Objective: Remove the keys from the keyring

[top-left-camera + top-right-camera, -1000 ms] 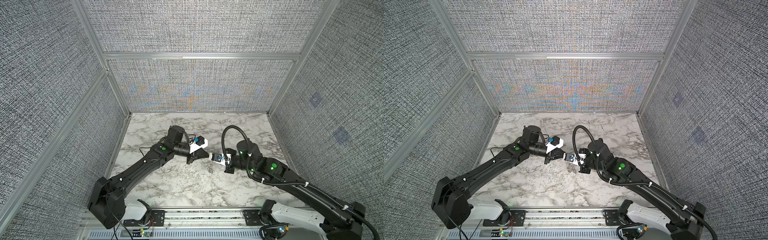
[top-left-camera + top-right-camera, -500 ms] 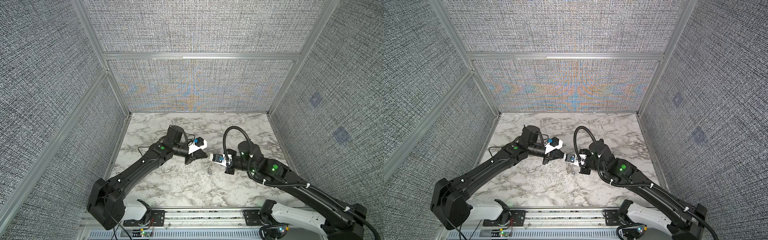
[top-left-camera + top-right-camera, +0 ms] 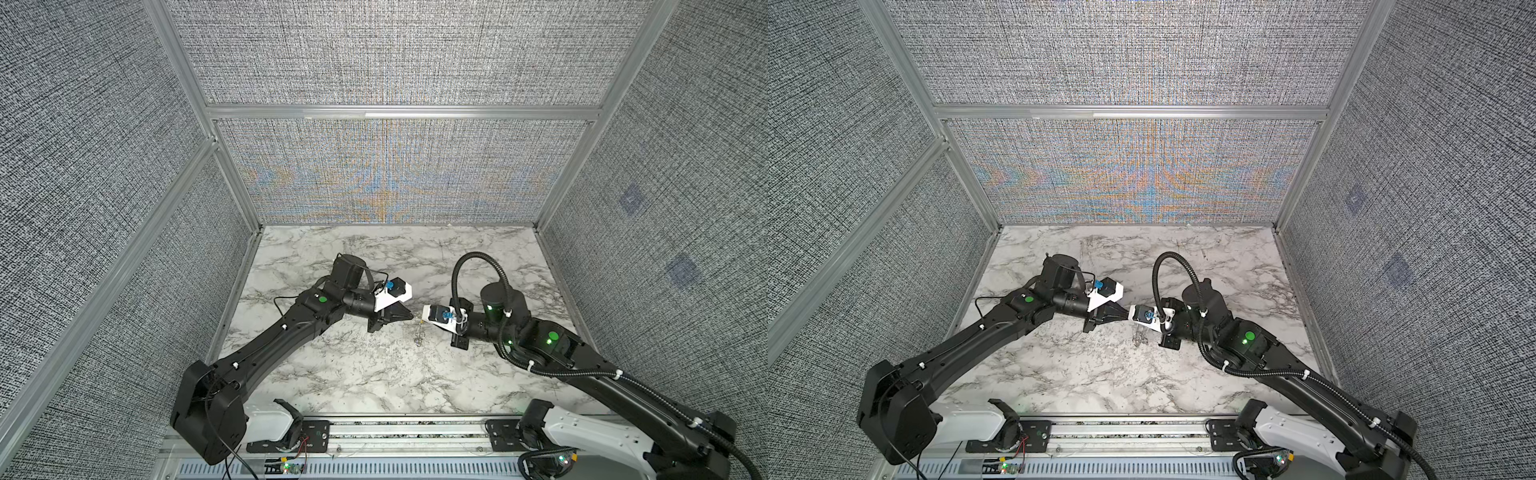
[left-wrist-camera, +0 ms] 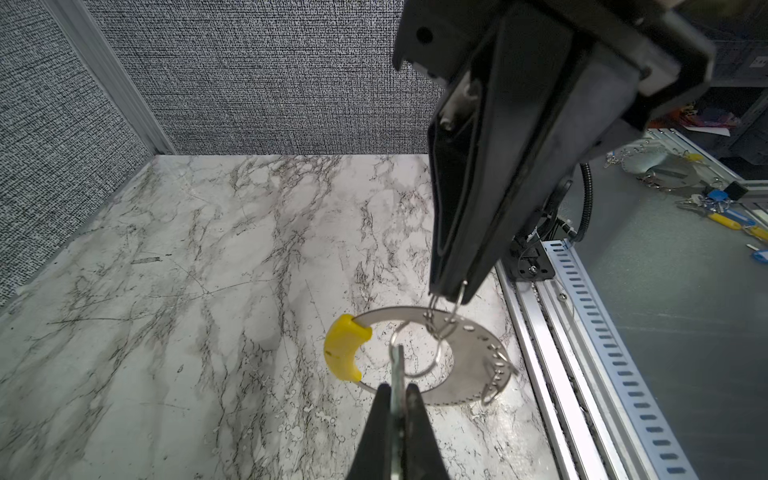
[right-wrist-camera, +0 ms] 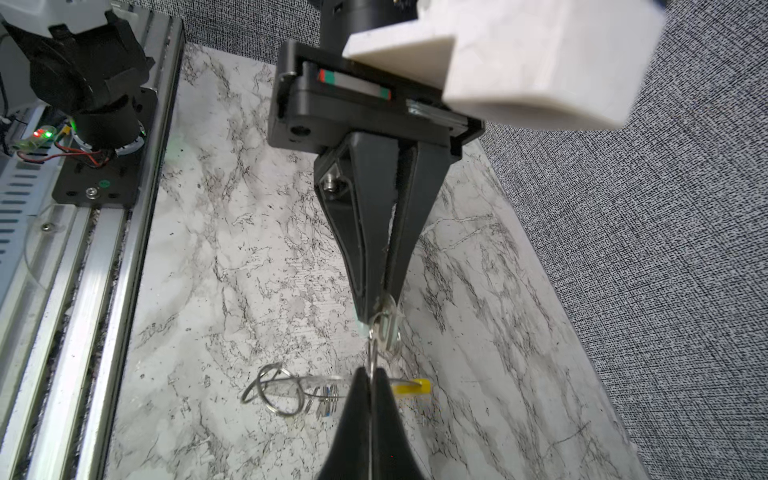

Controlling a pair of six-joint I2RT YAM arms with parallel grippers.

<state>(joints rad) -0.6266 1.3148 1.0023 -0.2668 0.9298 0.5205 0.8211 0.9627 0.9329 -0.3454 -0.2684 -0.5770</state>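
Top views: left gripper meets right arm over marble table; keyring hangs between them.
Left wrist: left gripper pinched shut on pale key; right gripper clamped on wire loop threaded through keyring. Probably opposing pull to free key.
Right wrist: yellow sleeve edge-on.
No container visible.

Bright, even light falls from overhead on the white grey-veined marble tabletop. My black left arm and black right arm cast only soft shadows. Rainbow moiré ripples over the woven grey back wall panel in both top views, whose edges bow. My black right gripper looms blurred in the left wrist view.
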